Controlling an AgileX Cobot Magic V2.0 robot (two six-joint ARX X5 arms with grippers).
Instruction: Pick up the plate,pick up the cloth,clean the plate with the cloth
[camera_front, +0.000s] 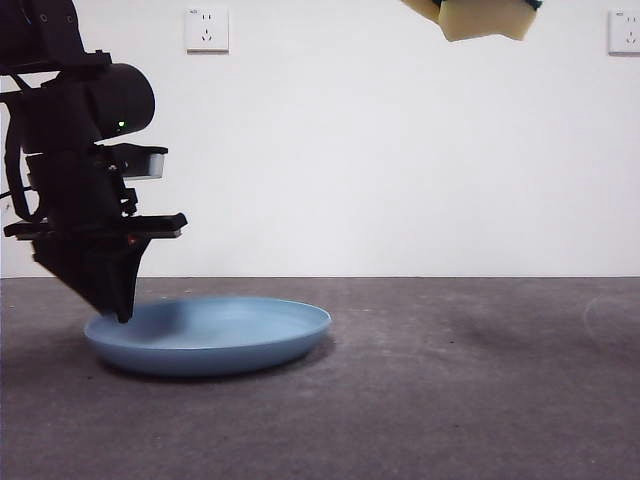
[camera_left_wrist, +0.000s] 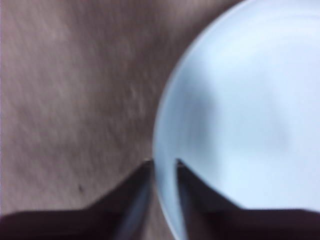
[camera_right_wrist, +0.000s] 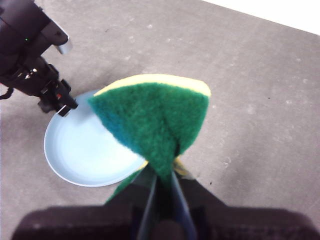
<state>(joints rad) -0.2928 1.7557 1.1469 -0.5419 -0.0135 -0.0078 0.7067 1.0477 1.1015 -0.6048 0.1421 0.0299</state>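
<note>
Lying nearest on the grey tabletop (camera_front: 480, 400) is the plate (camera_front: 210, 335), light blue. At its rim the left gripper (camera_left_wrist: 164, 162) is reaching down, its jaws slightly open with the rim between them. High above, the right gripper (camera_right_wrist: 162, 177) is holding the cloth (camera_right_wrist: 155, 117), its jaws pressing the folded green and yellow sponge.

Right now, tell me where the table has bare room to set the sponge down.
Bare table runs on the side of the plate away from the left gripper. That gripper crowds the plate's rim. The right gripper holds the sponge high.
</note>
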